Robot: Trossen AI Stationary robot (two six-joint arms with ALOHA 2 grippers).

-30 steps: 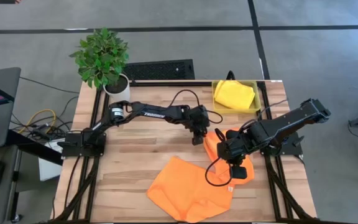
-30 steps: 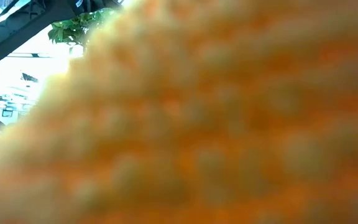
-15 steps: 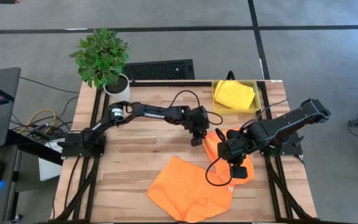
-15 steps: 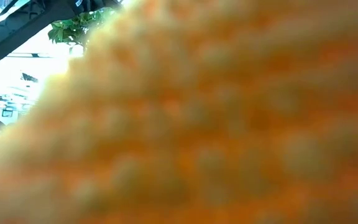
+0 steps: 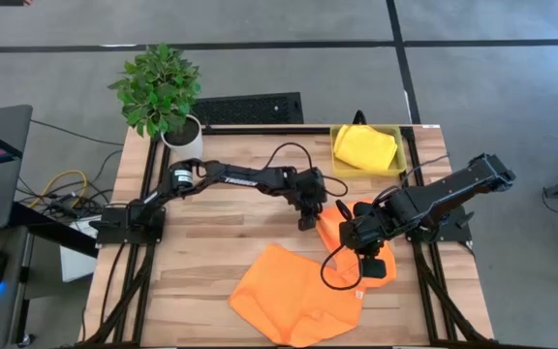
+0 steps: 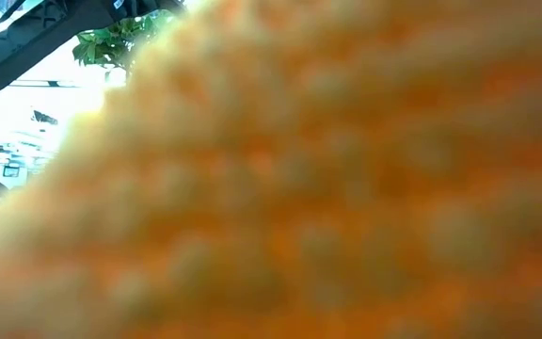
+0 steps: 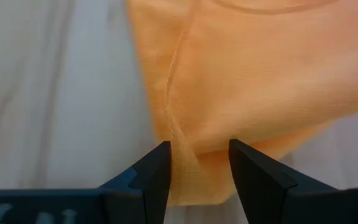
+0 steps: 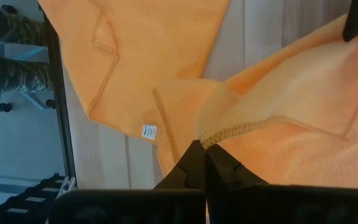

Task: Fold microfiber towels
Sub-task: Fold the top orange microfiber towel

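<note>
An orange microfiber towel [image 5: 331, 225] is draped at mid-table between my two grippers. My right gripper [image 8: 201, 163] is shut on it. My left gripper [image 7: 197, 167] is open and low at the towel's far-left corner [image 7: 194, 177], which lies between its fingers. A second orange towel [image 5: 294, 291] lies spread out near the front edge, with a white tag [image 8: 148, 132] at its corner. A yellow towel [image 5: 364, 147] sits in the yellow bin [image 5: 400, 145] at the back right. In the low view, orange cloth [image 6: 327, 188] fills almost the whole picture. My right gripper pinches the orange towel's stitched hem [image 8: 229, 130] between its two shut fingers, coming steeply from above. The held edge is raised and bunched at the fingers, and the cloth slopes away from them toward my left gripper. I cannot tell whether my left gripper touches the corner.
A potted plant [image 5: 160, 92] stands at the table's back left corner. A dark grille [image 5: 250, 107] lies behind the table's far edge. A person's legs [image 8: 11, 50] show beyond the table's edge in the right wrist view. Bare wood [image 5: 211, 252] lies left of the towels.
</note>
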